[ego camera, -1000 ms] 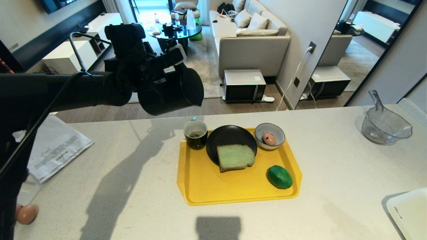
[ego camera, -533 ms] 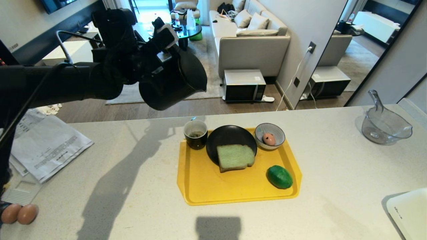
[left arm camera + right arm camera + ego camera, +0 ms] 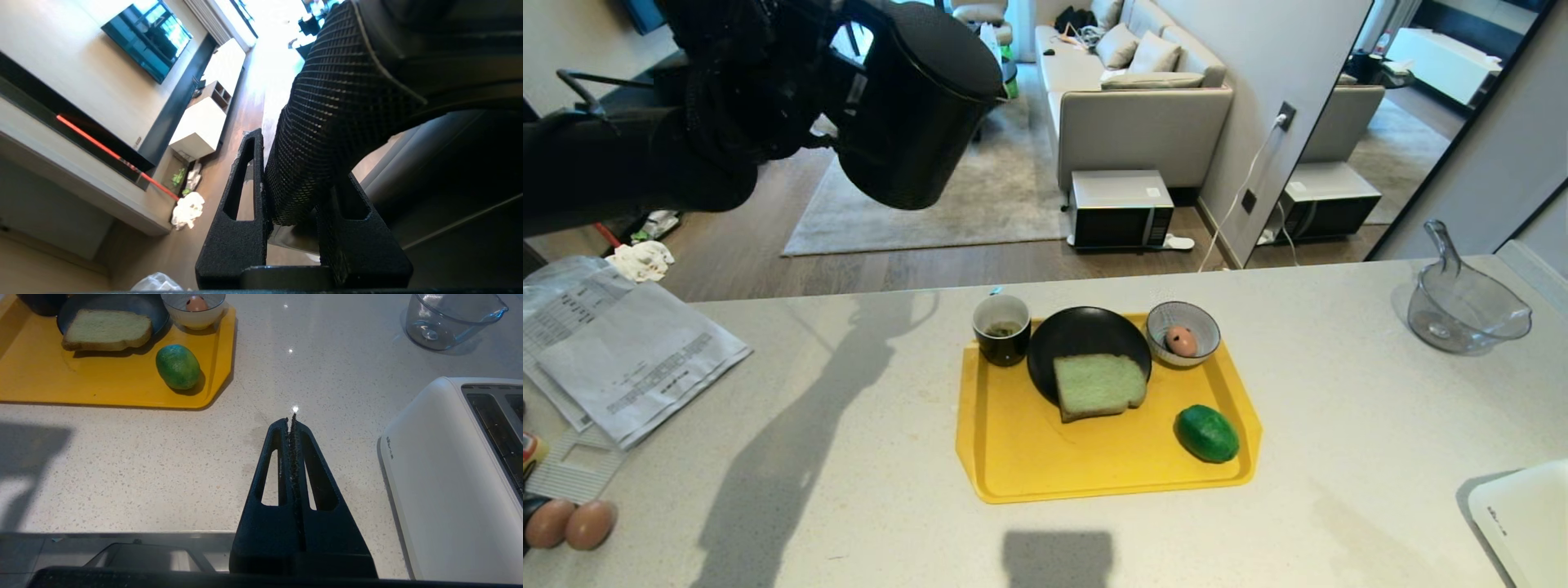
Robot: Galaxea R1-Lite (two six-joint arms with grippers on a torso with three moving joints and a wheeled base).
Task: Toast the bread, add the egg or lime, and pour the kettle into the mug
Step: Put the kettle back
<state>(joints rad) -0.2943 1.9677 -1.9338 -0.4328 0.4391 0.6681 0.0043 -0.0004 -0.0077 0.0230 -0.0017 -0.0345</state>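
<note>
My left gripper (image 3: 298,163) is shut on the textured black handle (image 3: 327,102) of the kettle (image 3: 915,106), which hangs tilted high at the back left, well above and left of the mug (image 3: 1002,328). The mug stands at the back left corner of the yellow tray (image 3: 1029,457). On the tray, the pale green bread (image 3: 1099,385) lies on a black plate (image 3: 1078,327), an egg (image 3: 1181,340) sits in a patterned bowl (image 3: 1205,322), and the lime (image 3: 1207,434) lies at the front right. My right gripper (image 3: 291,418) is shut and empty, held well above the counter's near edge.
A white toaster (image 3: 1527,514) stands at the front right corner and a clear glass jug (image 3: 1462,310) at the back right. Papers (image 3: 621,351) and two loose eggs (image 3: 572,524) lie on the left of the counter. A living room lies beyond the far edge.
The left arm has lifted the kettle up and to the left, away from above the mug, and turned it back from its pouring tilt. Nothing on the tray has moved.
</note>
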